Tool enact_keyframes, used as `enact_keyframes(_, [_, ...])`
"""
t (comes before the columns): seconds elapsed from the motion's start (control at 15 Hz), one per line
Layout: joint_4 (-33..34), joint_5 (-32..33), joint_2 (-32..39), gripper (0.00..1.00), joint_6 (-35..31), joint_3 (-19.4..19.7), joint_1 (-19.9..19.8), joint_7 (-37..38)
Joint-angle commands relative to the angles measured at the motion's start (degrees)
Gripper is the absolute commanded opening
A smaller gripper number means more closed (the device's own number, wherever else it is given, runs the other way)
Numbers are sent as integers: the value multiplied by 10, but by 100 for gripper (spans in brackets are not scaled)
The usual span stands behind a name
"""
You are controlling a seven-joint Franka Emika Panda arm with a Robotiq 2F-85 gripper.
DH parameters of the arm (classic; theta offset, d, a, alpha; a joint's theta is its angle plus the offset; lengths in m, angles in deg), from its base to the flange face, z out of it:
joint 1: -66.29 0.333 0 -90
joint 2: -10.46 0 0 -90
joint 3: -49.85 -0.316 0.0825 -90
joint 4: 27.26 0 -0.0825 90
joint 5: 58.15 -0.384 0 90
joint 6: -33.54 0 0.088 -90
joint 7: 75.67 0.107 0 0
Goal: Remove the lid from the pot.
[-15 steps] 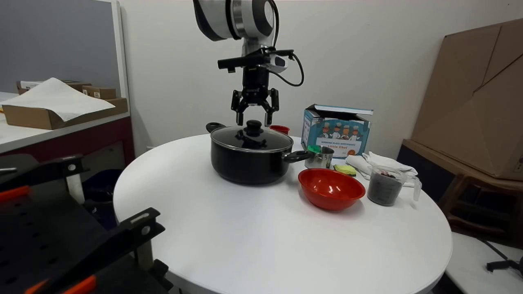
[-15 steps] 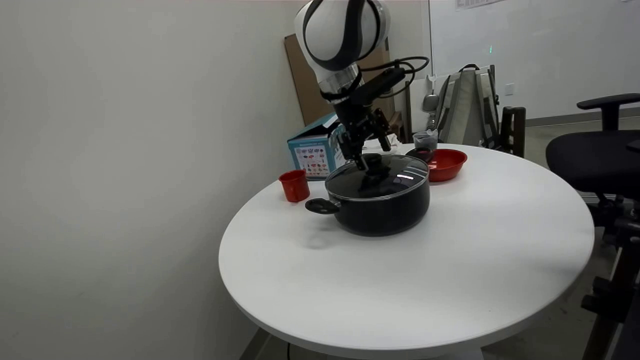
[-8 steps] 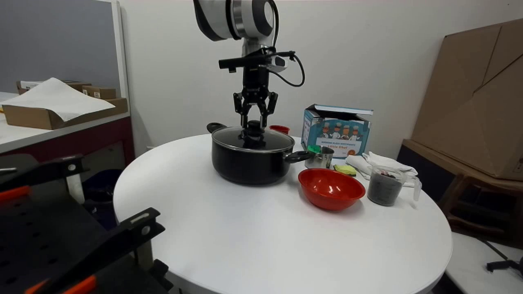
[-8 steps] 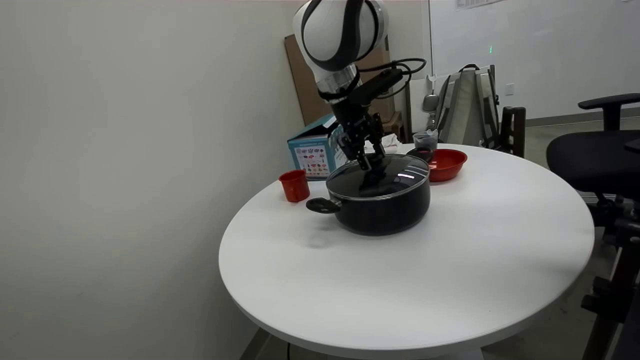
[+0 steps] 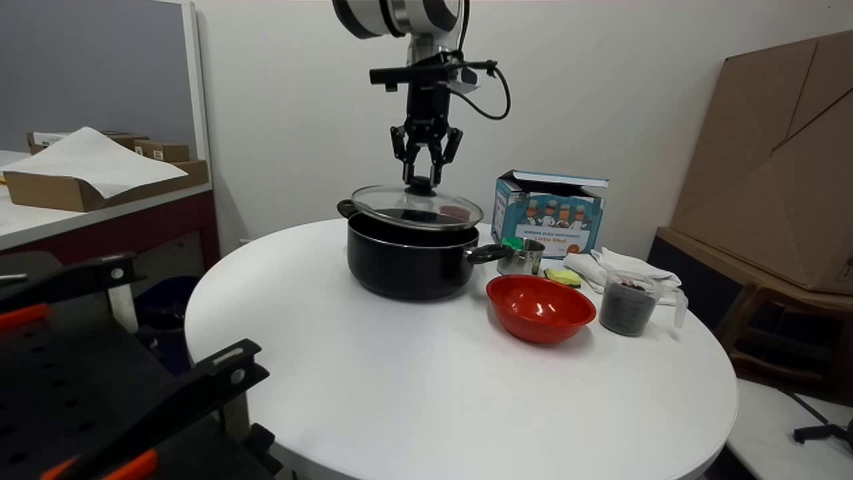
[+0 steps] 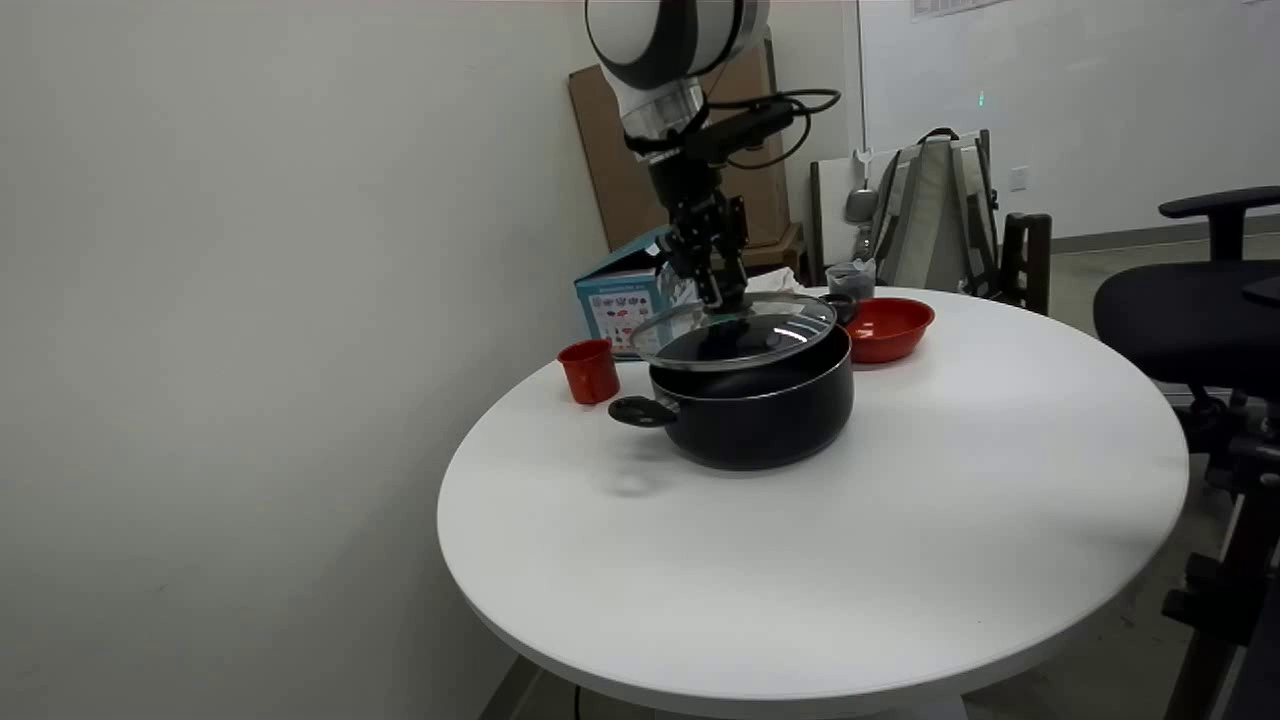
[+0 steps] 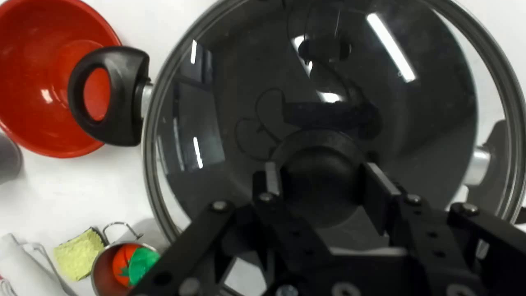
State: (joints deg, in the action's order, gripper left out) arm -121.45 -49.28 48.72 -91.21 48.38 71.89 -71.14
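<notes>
Lid (image 5: pixel 417 209) up and tilted over the pot (image 5: pixel 408 272), gap showing in both exterior views! | Gripper (image 5: pixel 422 178) pinching its knob (image 7: pixel 322 185) | Lift-off looks made | Left, I'd say: swing clear, set down, release

— Operator, your lid (image 5: pixel 418 208) looks like clear, glossy glass, edged with metal.
— Yes, and your pot (image 5: pixel 412 272) looks smooth and rather matt outside. The red bowl (image 5: pixel 541 311) shows you a smooth, glossy surface.
— You have also a shiny metal cup (image 5: pixel 521 262), a rough sponge (image 7: pixel 80 254), a creased cloth (image 5: pixel 626 261), a large carton (image 5: pixel 766 167) of matt cardboard and a smooth worktop (image 5: pixel 453 393).
</notes>
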Motion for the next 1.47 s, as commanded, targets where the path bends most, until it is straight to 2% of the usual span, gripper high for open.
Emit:
enact_keyframes(0.0, [29,-38,-64,25,52,-13,-13,-35])
enact_keyframes(0.27, [55,-54,-135,25,115,-19,-14,-62])
enact_keyframes(0.4, [40,-50,-171,25,137,-19,-13,-74])
enact_keyframes(0.67, [-40,-38,-249,25,162,-8,-23,-89])
enact_keyframes(1.0, [-184,-4,-343,25,145,27,-57,-71])
enact_keyframes(1.4, [-315,43,-399,25,139,56,-90,-50])
